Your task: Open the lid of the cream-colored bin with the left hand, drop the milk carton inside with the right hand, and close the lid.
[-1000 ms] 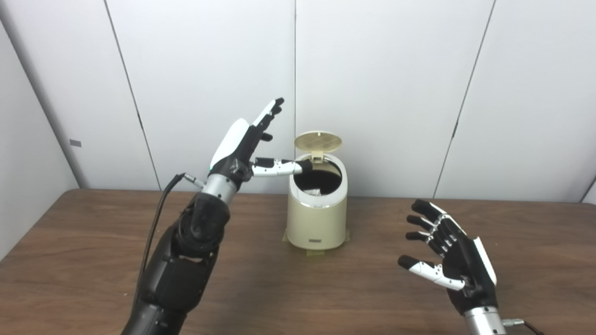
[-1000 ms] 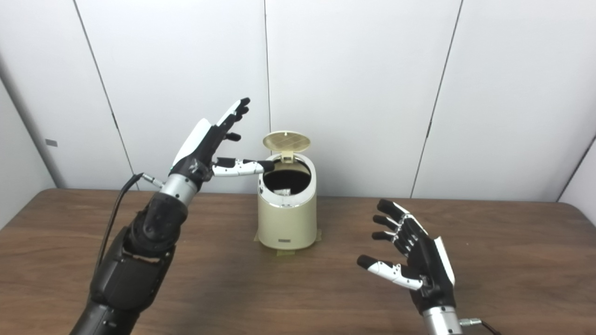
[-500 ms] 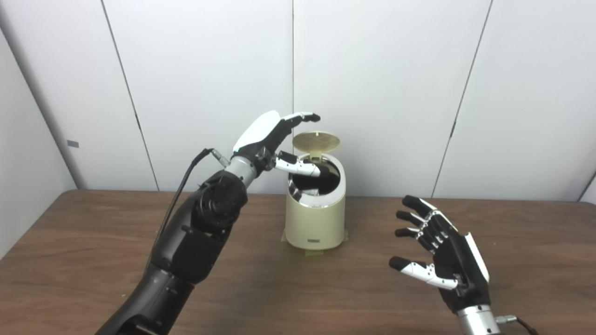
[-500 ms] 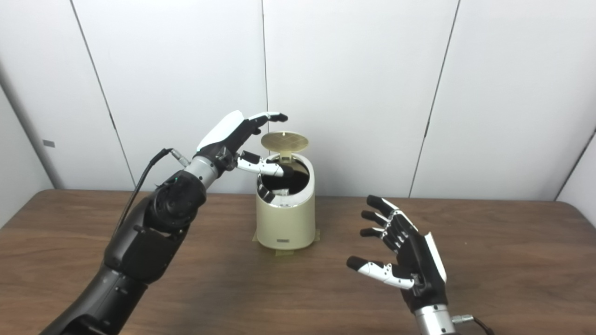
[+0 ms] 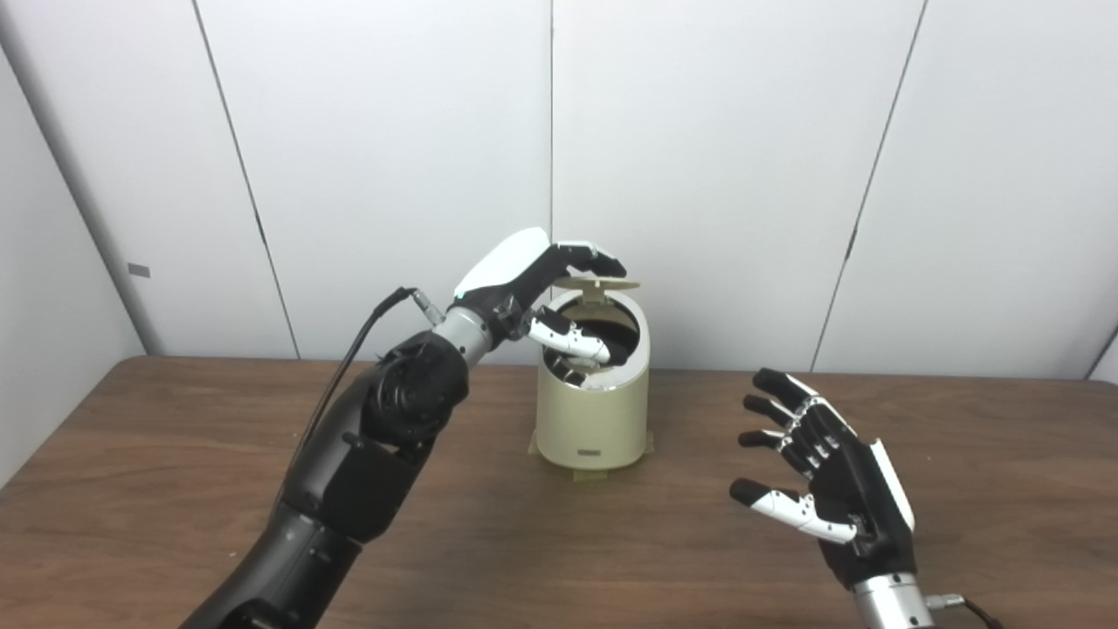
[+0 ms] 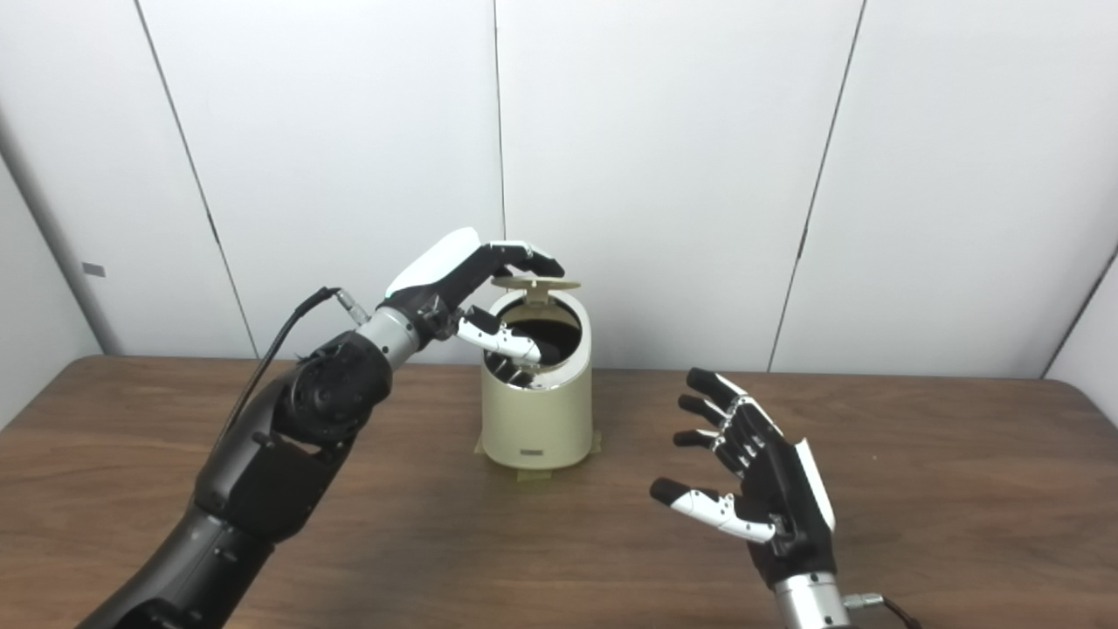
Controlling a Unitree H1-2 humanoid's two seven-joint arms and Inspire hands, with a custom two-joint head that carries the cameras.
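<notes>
Left eye view: cream-colored bin (image 5: pixel 594 419) standing far-centre, lid (image 5: pixel 594 284) half-lowered; left hand (image 5: pixel 533 279) half-curled, fingers resting on lid; right hand (image 5: pixel 830 489) hovering empty, near right.

A brown wooden table (image 5: pixel 175 454) spreads under my hands, its grain running across. Behind it, beyond my fingers, stands a white panelled wall (image 5: pixel 725 157) with thin dark seams. A small grey tag (image 5: pixel 139 271) sits on the panel far off to my left.
</notes>
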